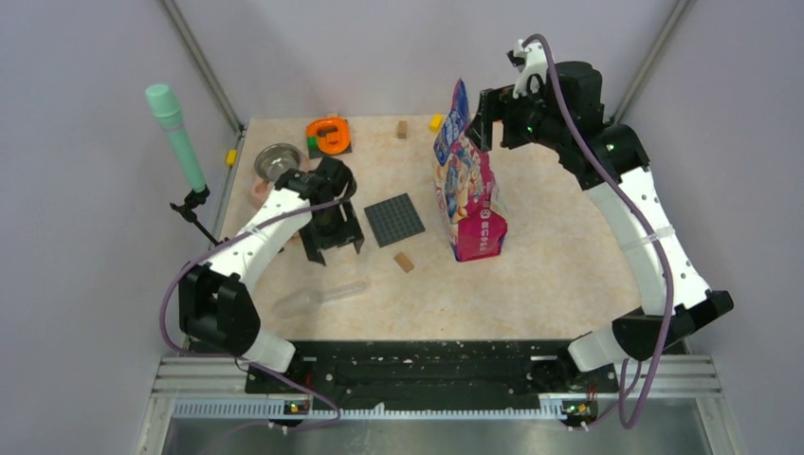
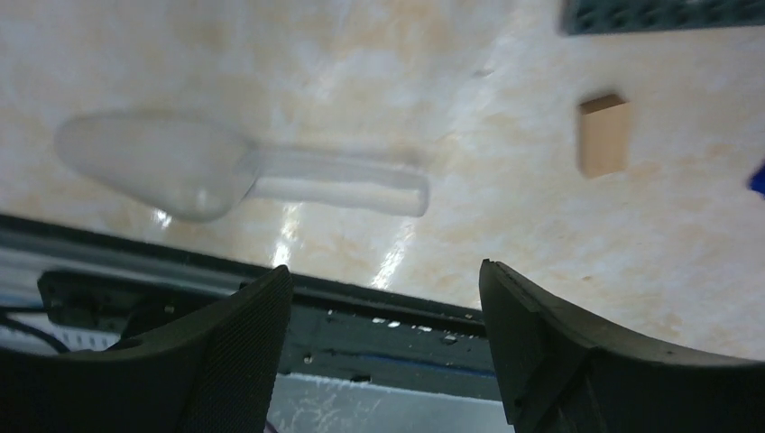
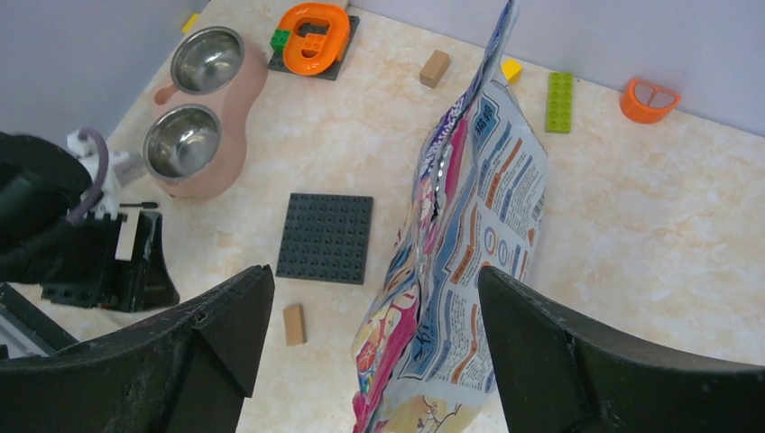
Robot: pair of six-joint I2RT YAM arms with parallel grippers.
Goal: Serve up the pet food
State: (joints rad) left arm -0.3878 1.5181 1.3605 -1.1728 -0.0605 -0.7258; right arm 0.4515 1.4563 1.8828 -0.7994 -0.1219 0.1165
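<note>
The pink-and-blue cat food bag [image 1: 466, 190] stands upright mid-table; no kibble shows. In the right wrist view the bag [image 3: 469, 234] rises between my open jaws, untouched. My right gripper [image 1: 484, 121] hovers open above the bag's top edge; in its own view [image 3: 374, 275] it is empty. A pink feeder with two steel bowls [image 3: 203, 108] sits at the back left, both bowls empty. A clear plastic scoop [image 1: 318, 299] lies near the front left and shows in the left wrist view [image 2: 235, 167]. My left gripper [image 1: 334, 248] is open and empty [image 2: 383, 289], above the table behind the scoop.
A dark grey studded plate [image 1: 394, 220] lies left of the bag, a tan block [image 1: 405, 262] in front of it. An orange piece [image 1: 329, 135], another tan block [image 1: 402, 129], a green brick [image 3: 560, 88] and small orange part [image 3: 649, 97] lie along the back. A green-tipped stand [image 1: 175, 133] stands left.
</note>
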